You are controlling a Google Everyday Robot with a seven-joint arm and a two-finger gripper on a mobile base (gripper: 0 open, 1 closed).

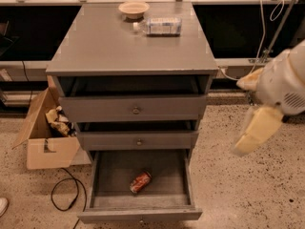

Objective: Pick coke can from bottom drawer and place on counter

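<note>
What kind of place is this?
Probably a lab or workshop, not a home: speckled hard floor, a cardboard box of scraps and a loose cable beside the grey cabinet. The claw hangs at the right, apart from it.

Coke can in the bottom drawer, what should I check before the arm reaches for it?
1. Bottom drawer pulled open: ok.
2. Coke can in view, lying on its side on the drawer floor: ok.
3. Gripper over the can: not ok, it is off to the drawer's right.
4. Bare counter space for placing: ok, bowl and water bottle sit at the back.
5. Clearance under the middle drawer front: cannot tell.
</note>
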